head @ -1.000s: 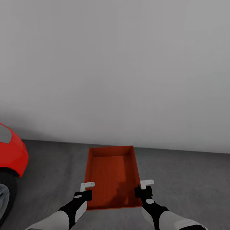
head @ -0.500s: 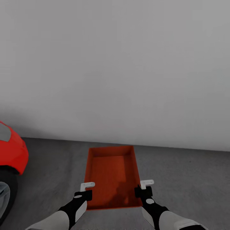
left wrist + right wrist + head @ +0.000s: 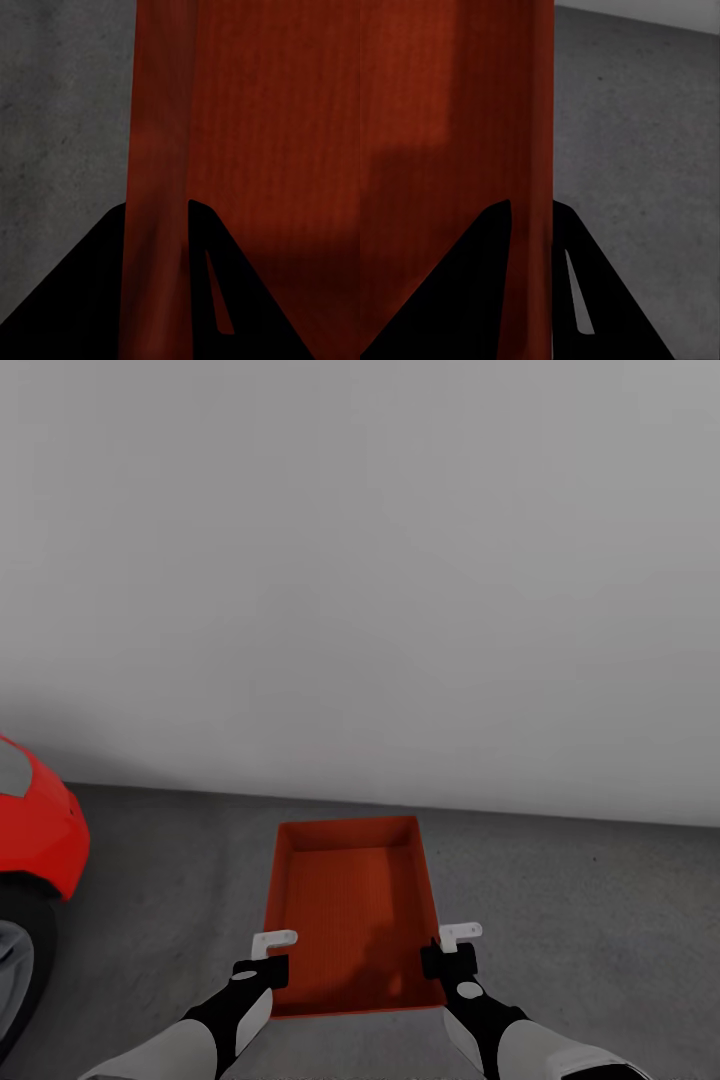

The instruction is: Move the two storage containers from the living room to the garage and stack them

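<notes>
One orange-red storage container (image 3: 350, 900) is held between my two arms, open top up, over the garage's dark grey concrete floor (image 3: 570, 900). My left gripper (image 3: 272, 952) is shut on the container's left wall near the front corner. My right gripper (image 3: 450, 947) is shut on its right wall. In the left wrist view the left gripper (image 3: 157, 206) has its dark fingers on either side of the red wall (image 3: 161, 135). In the right wrist view the right gripper (image 3: 531, 202) straddles the other wall (image 3: 534, 105). The container is empty. I cannot tell whether its base touches the floor.
A plain white-grey wall (image 3: 360, 560) stands straight ahead, meeting the floor just beyond the container. The front of a red car (image 3: 35, 840) with a black tyre (image 3: 25, 950) juts in at the left. Bare concrete lies to the right of the container.
The wall's foot has slid up a little in the picture and more floor shows, so the view moved. Container and both grippers keep the same place and grip.
</notes>
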{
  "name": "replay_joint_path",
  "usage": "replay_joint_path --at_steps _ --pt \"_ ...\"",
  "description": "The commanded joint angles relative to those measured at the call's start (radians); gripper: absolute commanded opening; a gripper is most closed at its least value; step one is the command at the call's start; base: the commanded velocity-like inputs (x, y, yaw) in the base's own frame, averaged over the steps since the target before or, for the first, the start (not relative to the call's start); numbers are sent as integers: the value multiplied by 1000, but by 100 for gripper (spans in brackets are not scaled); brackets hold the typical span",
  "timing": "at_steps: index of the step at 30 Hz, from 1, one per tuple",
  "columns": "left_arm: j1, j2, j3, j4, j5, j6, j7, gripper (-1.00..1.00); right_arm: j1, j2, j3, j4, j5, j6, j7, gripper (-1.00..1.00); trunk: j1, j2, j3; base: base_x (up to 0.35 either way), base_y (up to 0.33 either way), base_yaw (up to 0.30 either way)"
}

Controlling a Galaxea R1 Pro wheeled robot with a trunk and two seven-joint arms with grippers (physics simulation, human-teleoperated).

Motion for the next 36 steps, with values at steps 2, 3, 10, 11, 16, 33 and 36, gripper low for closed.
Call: replay_joint_path --at_steps 2,3,10,11,16,33,36 --pt "-1 7 29 -6 -11 1 10 -100 -1 -6 -58 4 -13 -3 -7 -100 0 -2 -5 0 0 0" --pt "-1 7 29 -6 -11 1 11 -100 -1 -6 -58 4 -13 -3 -7 -100 0 -2 -7 0 0 0" --pt "-1 7 29 -6 -11 1 10 -100 -1 -6 -58 3 -13 -3 -7 -100 0 -2 -18 0 0 0" --pt "-1 7 29 -6 -11 1 11 -100 -1 -6 -58 3 -13 -3 -7 -100 0 -2 -19 0 0 0" --pt "-1 7 29 -6 -11 1 10 -100 -1 -6 -58 4 -13 -3 -7 -100 0 -2 -27 0 0 0" --pt "-1 7 29 -6 -11 1 10 -100 -1 -6 -58 4 -13 -3 -7 -100 0 -2 -54 0 0 0" --pt "-1 7 29 -6 -11 1 10 -100 -1 -6 -58 4 -13 -3 -7 -100 0 -2 -59 0 0 0"
